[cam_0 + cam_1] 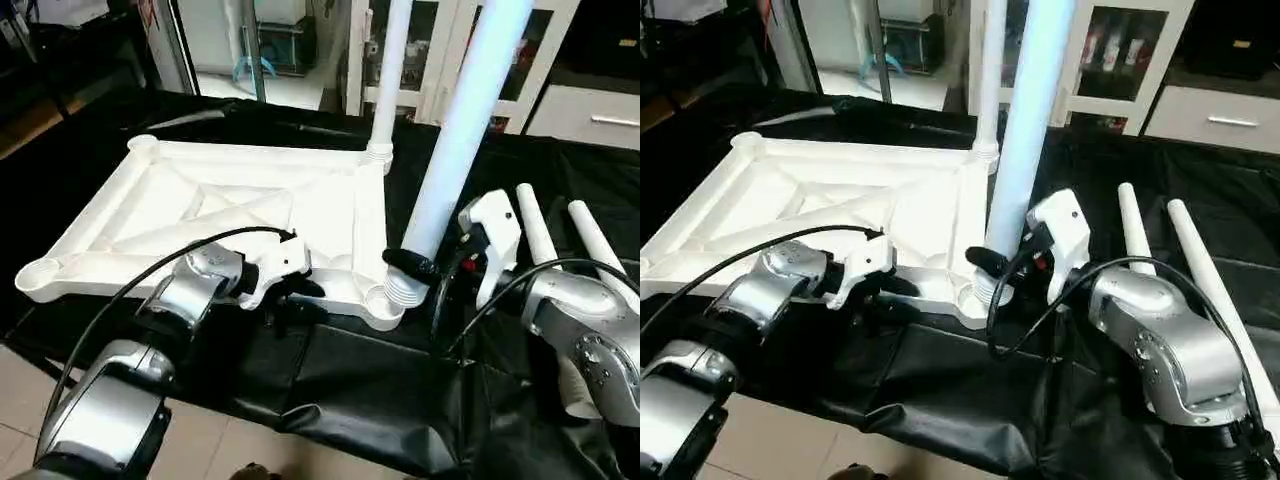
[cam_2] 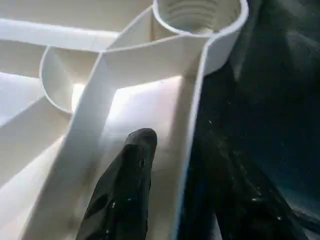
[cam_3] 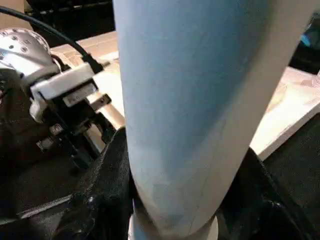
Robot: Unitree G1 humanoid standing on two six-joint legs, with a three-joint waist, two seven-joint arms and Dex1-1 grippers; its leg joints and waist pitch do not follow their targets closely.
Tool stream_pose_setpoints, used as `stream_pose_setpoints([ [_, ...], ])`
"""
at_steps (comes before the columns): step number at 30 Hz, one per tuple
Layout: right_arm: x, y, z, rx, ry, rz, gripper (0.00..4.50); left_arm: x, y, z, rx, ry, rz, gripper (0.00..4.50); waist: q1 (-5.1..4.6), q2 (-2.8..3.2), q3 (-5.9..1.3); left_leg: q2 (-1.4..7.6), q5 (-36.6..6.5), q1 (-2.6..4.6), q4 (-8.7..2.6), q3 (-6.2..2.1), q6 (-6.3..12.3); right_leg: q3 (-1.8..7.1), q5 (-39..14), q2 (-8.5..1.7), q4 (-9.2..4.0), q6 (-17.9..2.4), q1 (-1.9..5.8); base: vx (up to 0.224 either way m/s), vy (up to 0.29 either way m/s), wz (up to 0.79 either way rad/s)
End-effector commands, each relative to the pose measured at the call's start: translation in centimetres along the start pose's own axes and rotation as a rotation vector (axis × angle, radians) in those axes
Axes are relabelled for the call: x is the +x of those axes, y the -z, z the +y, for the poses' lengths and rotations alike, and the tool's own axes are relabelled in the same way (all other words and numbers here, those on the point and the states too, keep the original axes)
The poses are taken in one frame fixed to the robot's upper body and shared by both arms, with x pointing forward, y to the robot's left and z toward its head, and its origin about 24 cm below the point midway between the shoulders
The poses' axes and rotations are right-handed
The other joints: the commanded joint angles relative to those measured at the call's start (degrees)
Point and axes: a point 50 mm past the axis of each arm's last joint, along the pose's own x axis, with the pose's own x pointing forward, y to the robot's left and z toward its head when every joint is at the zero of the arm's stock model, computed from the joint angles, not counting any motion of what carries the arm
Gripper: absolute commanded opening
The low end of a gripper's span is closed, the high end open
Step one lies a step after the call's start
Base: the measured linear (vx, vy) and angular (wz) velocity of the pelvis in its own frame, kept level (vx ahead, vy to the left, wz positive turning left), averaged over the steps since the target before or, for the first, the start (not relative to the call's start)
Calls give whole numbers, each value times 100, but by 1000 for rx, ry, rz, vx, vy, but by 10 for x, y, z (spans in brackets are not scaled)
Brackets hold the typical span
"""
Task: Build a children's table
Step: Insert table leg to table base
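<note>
The white table top (image 1: 240, 210) lies upside down on the black cover, its ribbed X-braced underside facing up. One white leg (image 1: 388, 70) stands upright in the far right corner socket. My right gripper (image 1: 420, 268) is shut on a second leg (image 1: 460, 130), which tilts slightly, its ribbed lower end resting at the near right corner socket (image 1: 392, 298). In the right wrist view, black fingers (image 3: 102, 190) sit on both sides of this leg (image 3: 190, 100). My left gripper (image 1: 285, 298) is open around the top's near rim (image 2: 192, 115), one finger (image 2: 125, 190) inside the rim and the other outside.
Two more white legs (image 1: 536, 228) (image 1: 598, 240) lie side by side on the black cover at the right, just behind my right forearm. The work table's front edge runs close below both arms, with tiled floor beyond. Cabinets stand at the back.
</note>
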Motion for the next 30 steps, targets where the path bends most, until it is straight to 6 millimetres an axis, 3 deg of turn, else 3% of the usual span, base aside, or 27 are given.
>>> stream_pose_setpoints([
  [1,-3,-6,3,-10,-4,-18,186,-1,0,3,5,-13,14,180,-14,-39,-379,87,-1287,123,-404,-32,-62,182,-727,-279,-407,-1236,295,0,0,0],
  [2,-3,-6,3,-10,-4,-19,186,-1,1,3,2,-15,13,180,-12,-7,-382,85,-1269,125,-400,-34,-57,181,-707,-276,-405,-1236,288,0,0,0],
  [7,-4,-5,3,-2,-5,-20,186,1,3,2,-40,8,-4,121,-25,-5,-382,89,-1343,134,-406,-32,-60,180,-777,-274,-419,-1266,281,0,0,0],
  [15,-3,-6,2,1,1,-20,186,-2,25,-9,-95,61,52,60,-27,-33,-369,89,-1349,120,-417,-32,-27,181,-937,-285,-429,-1228,284,0,0,0],
  [19,0,-6,1,8,0,-22,186,-8,32,-11,-123,59,69,34,-80,-50,-370,93,-1334,108,-430,-39,-24,179,-1088,-286,-436,-1166,279,0,0,0],
  [24,6,-2,0,37,10,-18,186,-6,31,-12,-152,4,21,5,-169,-53,-370,86,-1289,97,-425,-31,35,171,-957,-285,-430,-1273,278,0,0,0],
  [29,16,8,2,82,-1,11,186,8,20,-20,-189,-21,-68,0,-204,-69,-345,88,-1383,99,-428,-25,69,172,-1399,-292,-475,-1209,257,0,0,0],
  [30,19,10,1,91,-6,23,186,12,16,-22,-180,-25,-86,0,-211,-111,-346,96,-1349,90,-434,-27,79,171,-1446,-293,-472,-1194,265,0,0,0],
])
